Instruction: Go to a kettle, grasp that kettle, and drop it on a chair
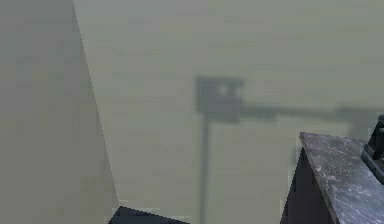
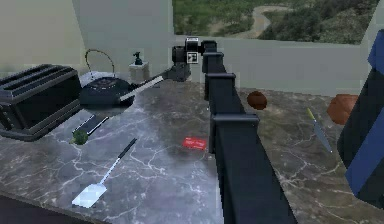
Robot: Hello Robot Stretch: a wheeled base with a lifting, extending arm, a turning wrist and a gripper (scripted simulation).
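A dark round kettle point(image 2: 100, 90) with a thin wire handle stands on the marbled countertop point(image 2: 160, 150) in the arm side view, just right of a black toaster point(image 2: 35, 98). The arm point(image 2: 225, 120) reaches out across the counter, and at its far end are the white marker squares point(image 2: 192, 48). The gripper point(image 2: 158, 82) is left of them, with its thin fingers point(image 2: 145, 88) pointing at the kettle's right side. I cannot tell whether it holds anything or touches the kettle.
On the counter lie a white spatula point(image 2: 105, 175), a small red thing point(image 2: 193, 145), a pump bottle point(image 2: 137, 66), a brown ball point(image 2: 257, 99) and a reddish bowl point(image 2: 343, 106). A window runs behind. The forward view has a bare wall corner and the counter's end point(image 1: 335, 175).
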